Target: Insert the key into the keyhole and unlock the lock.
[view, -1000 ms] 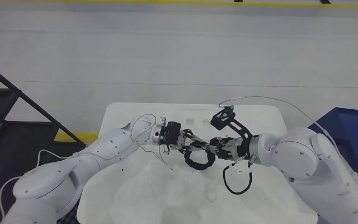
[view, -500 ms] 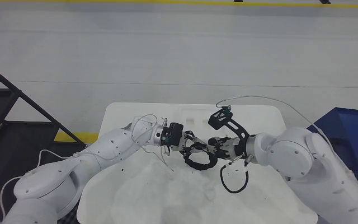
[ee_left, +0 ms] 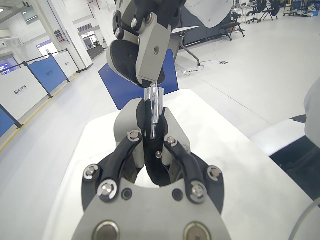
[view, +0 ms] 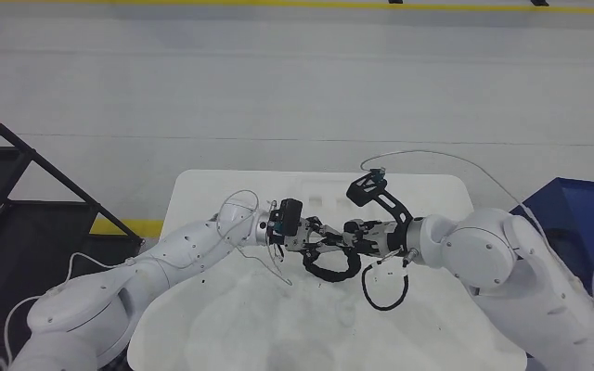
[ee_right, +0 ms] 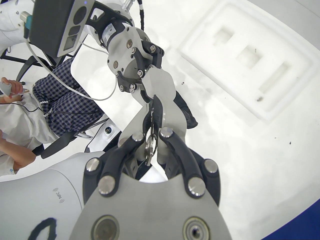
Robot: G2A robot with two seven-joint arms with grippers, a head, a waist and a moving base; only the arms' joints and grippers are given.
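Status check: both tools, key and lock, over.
Left tool shut on lock, held above table. Right tool shut on key, tip at lock's chrome end; depth unclear. Foam tray lies apart, not in the way.

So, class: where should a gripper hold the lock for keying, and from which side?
Grip the lock across the sides of its chrome cylinder, coming from the end opposite the key, as the left gripper does. That probably leaves the keyhole face free.

Pale floor (view: 278,83), blue barriers (ee_left: 47,73), office chairs (ee_left: 258,9) behind.
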